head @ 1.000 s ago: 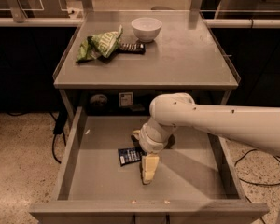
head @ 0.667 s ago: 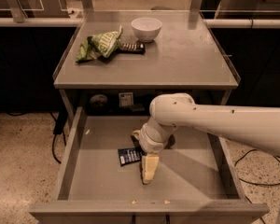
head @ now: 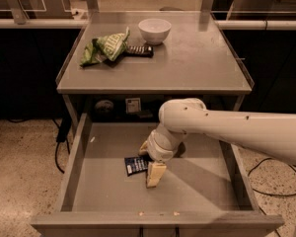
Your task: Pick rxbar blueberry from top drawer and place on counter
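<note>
The rxbar blueberry (head: 136, 165), a small dark navy bar with white lettering, lies flat on the bottom of the open top drawer (head: 113, 191), left of its middle. My gripper (head: 149, 161) reaches down into the drawer at the bar's right end. One pale fingertip (head: 155, 174) rests on the drawer bottom in front of the bar and the other (head: 144, 147) behind it, so the fingers stand apart and open. The bar's right end is hidden under the wrist. The counter (head: 197, 63) is above the drawer.
On the counter stand a white bowl (head: 154, 30), a green-and-white chip bag (head: 106, 46) and a black-brown bar (head: 138, 50) at the back left. My white arm (head: 237, 130) crosses the drawer's right side. Cables (head: 59, 147) lie on the floor at left.
</note>
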Robot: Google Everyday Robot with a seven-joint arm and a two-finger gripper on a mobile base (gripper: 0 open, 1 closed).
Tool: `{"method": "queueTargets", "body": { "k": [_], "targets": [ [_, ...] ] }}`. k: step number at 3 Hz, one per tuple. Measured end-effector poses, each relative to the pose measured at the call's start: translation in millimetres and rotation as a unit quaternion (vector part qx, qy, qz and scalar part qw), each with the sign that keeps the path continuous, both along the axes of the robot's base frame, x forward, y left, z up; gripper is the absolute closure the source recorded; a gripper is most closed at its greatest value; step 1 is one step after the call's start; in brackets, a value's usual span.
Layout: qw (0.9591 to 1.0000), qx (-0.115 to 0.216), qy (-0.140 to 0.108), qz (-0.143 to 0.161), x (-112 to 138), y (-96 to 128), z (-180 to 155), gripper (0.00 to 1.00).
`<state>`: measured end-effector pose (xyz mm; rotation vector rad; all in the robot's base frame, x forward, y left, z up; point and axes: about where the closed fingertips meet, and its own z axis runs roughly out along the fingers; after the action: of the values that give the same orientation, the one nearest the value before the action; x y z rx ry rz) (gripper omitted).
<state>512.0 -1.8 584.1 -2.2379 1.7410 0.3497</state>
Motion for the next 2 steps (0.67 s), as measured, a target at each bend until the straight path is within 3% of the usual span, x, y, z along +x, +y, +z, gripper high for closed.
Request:
{"method": "queueTargets", "body": {
  "k": [1, 2],
  "targets": [
    [1.0, 0.0, 0.0, 0.0, 0.0, 0.0, 0.0, 0.8],
    [1.0, 0.0, 0.0, 0.0, -0.1, 0.0, 0.4, 1.0]
  ]
}}
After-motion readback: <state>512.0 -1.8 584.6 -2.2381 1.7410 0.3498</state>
